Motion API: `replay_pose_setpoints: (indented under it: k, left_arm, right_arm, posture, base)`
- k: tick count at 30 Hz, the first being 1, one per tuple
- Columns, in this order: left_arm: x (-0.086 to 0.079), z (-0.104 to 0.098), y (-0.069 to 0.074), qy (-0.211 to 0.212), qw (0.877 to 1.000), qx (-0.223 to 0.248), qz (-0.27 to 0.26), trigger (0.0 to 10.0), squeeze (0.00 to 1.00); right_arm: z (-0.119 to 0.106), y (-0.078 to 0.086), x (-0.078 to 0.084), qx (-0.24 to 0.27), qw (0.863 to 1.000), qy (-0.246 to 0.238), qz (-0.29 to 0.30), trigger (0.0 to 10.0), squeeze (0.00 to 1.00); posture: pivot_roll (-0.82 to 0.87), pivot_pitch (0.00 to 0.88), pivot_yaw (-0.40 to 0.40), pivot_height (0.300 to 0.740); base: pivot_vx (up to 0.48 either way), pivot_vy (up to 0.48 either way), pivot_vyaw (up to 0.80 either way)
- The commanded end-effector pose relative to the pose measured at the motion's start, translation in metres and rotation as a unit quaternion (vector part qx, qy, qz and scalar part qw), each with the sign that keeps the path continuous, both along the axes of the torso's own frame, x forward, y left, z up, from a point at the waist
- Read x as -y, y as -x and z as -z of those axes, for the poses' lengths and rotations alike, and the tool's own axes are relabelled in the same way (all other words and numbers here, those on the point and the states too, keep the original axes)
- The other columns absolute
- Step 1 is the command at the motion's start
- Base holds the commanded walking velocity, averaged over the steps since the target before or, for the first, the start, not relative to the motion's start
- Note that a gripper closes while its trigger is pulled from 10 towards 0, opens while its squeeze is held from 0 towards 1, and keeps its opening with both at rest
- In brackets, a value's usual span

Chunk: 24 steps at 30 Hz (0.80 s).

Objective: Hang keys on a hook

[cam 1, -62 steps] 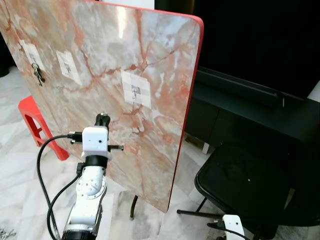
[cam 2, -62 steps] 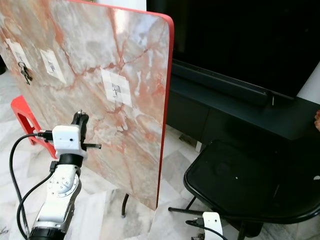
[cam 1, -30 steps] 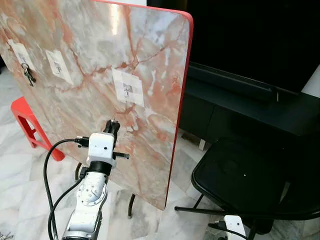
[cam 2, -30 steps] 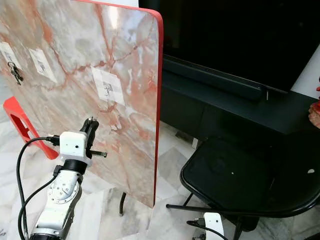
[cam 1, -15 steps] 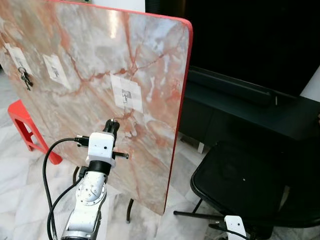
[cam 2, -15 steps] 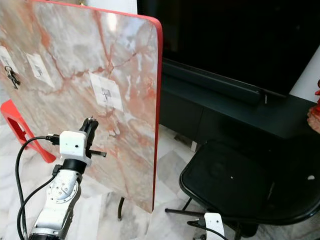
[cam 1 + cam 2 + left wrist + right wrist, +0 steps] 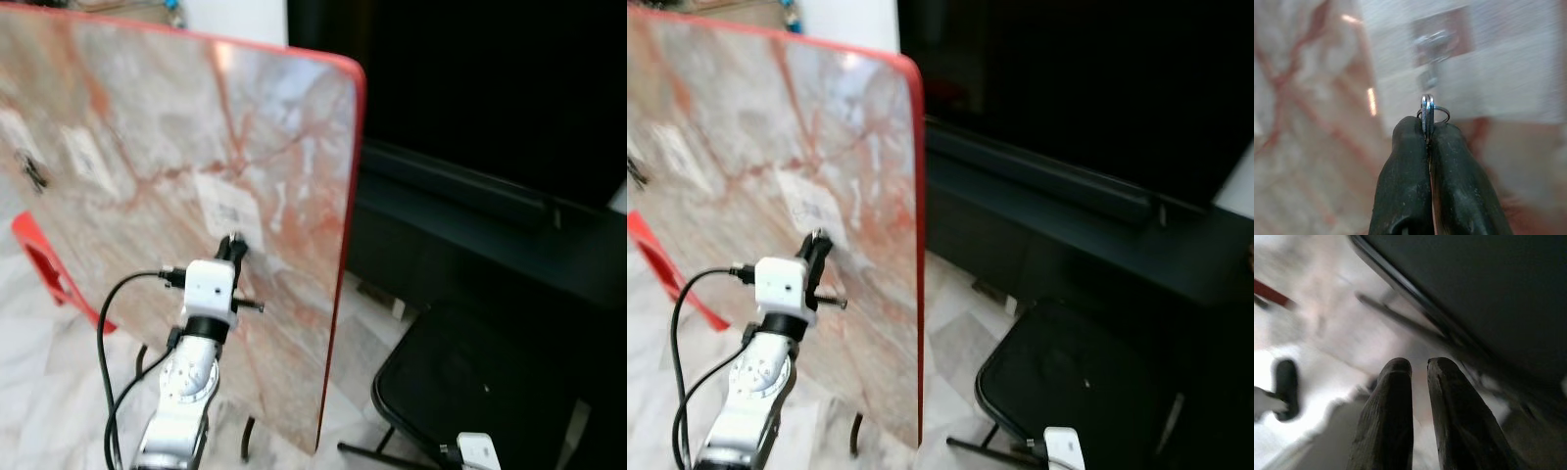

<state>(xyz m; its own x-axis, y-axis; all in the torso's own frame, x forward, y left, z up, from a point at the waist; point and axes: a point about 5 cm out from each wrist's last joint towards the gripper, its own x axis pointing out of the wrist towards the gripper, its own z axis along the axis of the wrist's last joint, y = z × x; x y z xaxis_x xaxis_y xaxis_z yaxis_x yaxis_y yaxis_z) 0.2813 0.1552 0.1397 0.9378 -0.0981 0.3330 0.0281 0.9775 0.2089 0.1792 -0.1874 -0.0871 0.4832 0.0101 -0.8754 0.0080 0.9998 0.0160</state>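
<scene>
A marble-patterned board (image 7: 167, 127) with a red rim stands upright before me. A white patch (image 7: 227, 211) on it carries a small metal hook (image 7: 1432, 41). My left gripper (image 7: 232, 245) is raised just below that patch and close to the board, shut on a key ring (image 7: 1427, 113) that sticks out past the fingertips. The hook sits a short way beyond the keys. Another set of keys (image 7: 34, 174) hangs at the board's far left, beside a further patch (image 7: 83, 157). My right gripper (image 7: 1419, 366) hangs low by the chair, its fingers a narrow gap apart and holding nothing.
A black chair (image 7: 470, 392) stands at the lower right, with my right wrist (image 7: 477, 452) in front of it. Behind are a dark TV cabinet (image 7: 490, 235) and a black screen. A red stool (image 7: 49, 274) stands left of the board on the marble floor.
The view has shifted and blurred as I move closer to the board. My left gripper has moved in with the keys and now sits right under the hook patch.
</scene>
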Motion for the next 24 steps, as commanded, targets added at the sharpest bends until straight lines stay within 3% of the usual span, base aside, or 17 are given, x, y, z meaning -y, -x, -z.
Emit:
replay_pose_setpoints:
  k: [1,9,15,24]
  left_arm:
    - [0.002,-0.003,0.001,-0.001,1.0,0.008,0.007,10.0,0.0]
    - [0.003,-0.002,0.005,0.002,1.0,0.007,0.008,10.0,0.0]
    - [0.004,-0.014,0.008,-0.01,0.999,0.038,0.009,10.0,0.0]
    - [0.004,-0.018,0.006,-0.013,0.999,0.042,0.007,10.0,0.0]
  right_arm:
    - [0.005,0.011,0.001,-0.018,1.0,0.0,0.001,10.0,0.0]
    - [0.004,0.01,0.001,-0.017,1.0,-0.001,-0.003,10.0,0.0]
    - [0.004,0.009,0.0,-0.016,1.0,0.0,-0.004,10.0,0.0]
    - [0.004,0.009,0.0,-0.015,1.0,-0.001,-0.004,10.0,0.0]
  posture:
    - [-0.02,0.0,-0.043,0.74]
    - [-0.02,0.0,-0.042,0.74]
    - [-0.02,0.0,-0.041,0.74]
    - [-0.02,0.0,-0.041,0.74]
  base:
    - [0.0,0.0,0.0]
    - [0.0,0.0,0.0]
    - [0.0,0.0,0.0]
    - [0.0,0.0,0.0]
